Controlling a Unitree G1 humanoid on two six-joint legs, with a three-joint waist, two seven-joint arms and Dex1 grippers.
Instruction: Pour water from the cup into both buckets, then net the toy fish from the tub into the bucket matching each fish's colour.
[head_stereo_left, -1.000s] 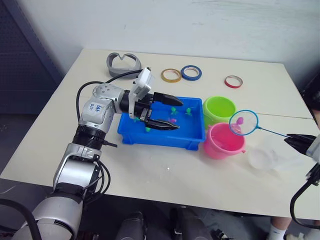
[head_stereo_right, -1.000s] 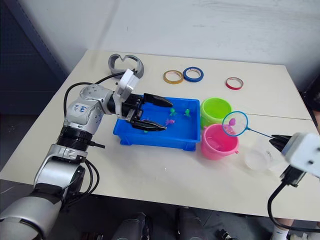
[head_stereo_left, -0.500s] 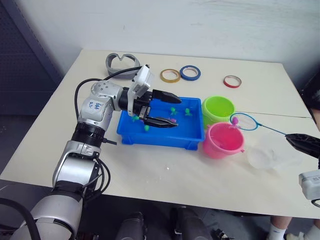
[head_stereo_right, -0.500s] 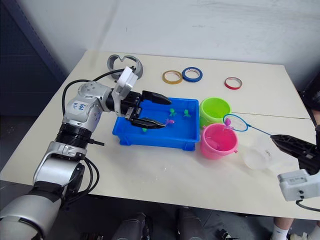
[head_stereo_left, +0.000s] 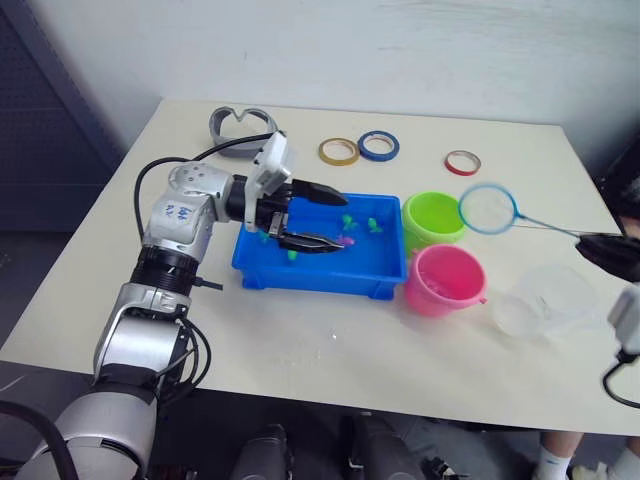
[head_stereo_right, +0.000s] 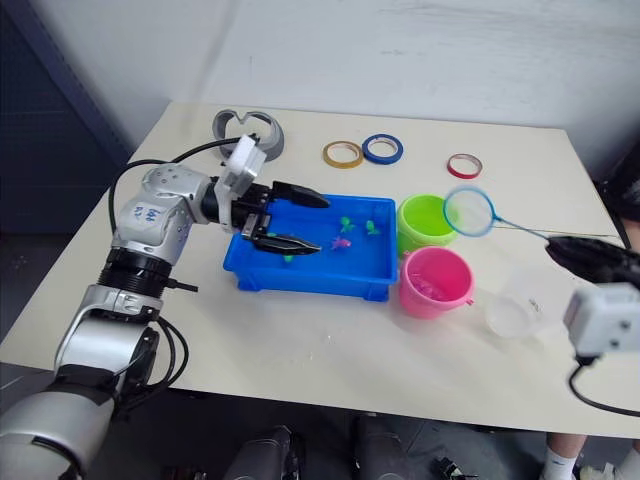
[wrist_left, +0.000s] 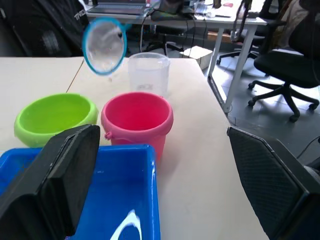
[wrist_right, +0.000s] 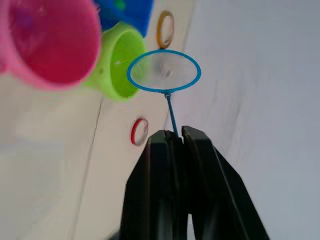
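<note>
The net (head_stereo_left: 488, 209) is judged light, its thin handle springy and prone to twist, so it is best held at the far end of the stick, where the right gripper (wrist_right: 174, 137) has it pinched between closed fingers. The hoop hangs empty at the green bucket (head_stereo_left: 434, 220)'s 3 o'clock rim; a second ago it carried a pink fish above the pink bucket (head_stereo_left: 444, 280) (fish presumably tipped in). The left gripper (head_stereo_left: 325, 216) stays spread wide, empty, over the tub (head_stereo_left: 320, 275), drawn slightly toward 9 o'clock.
</note>
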